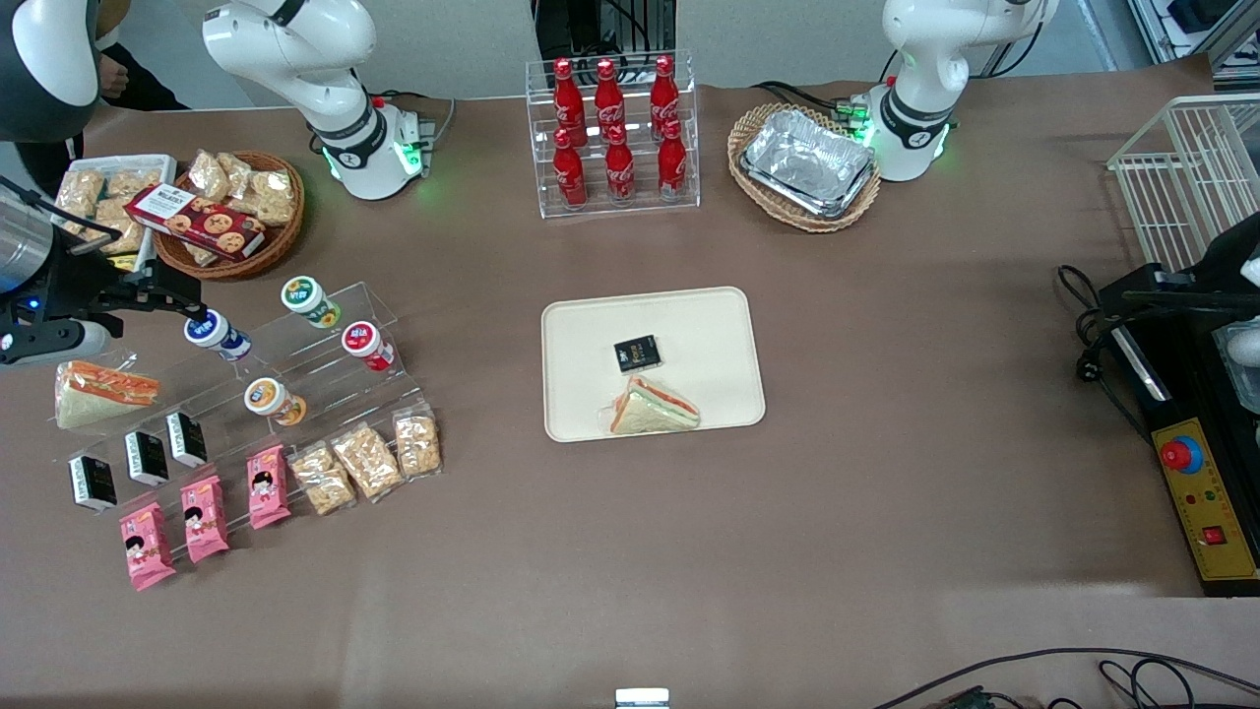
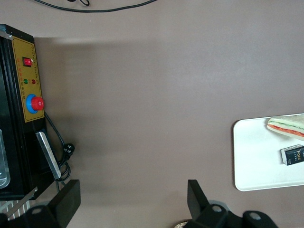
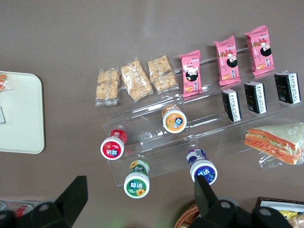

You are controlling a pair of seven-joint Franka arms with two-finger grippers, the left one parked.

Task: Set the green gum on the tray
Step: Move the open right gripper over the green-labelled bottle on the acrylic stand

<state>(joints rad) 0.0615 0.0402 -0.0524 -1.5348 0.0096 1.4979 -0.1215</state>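
Counted: 6 cola bottles (image 1: 610, 130), 4 gum bottles (image 3: 137, 184), 3 pink packets (image 3: 226, 60), 3 cracker bags (image 3: 135, 79), 2 sandwiches (image 1: 655, 408), gripper (image 3: 137, 199) over shelf.

Clear stepped rack (image 1: 295, 394): blue gum (image 1: 217, 334), red gum (image 1: 367, 346), orange gum (image 1: 273, 401), black packs (image 1: 148, 457), pink packs (image 1: 205, 518). Cola rack (image 1: 615, 133) and foil trays (image 1: 809, 162) farther from camera. E-stop box (image 1: 1206, 497) at parked arm's end.

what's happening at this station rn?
The right arm's gripper hangs open above the clear tiered rack at its own end of the table, beside the blue-lidded bottle, holding nothing. The green gum sits untouched on the rack's top step. The tray at mid-table already holds a sandwich and a small black packet; no gum on it yet.
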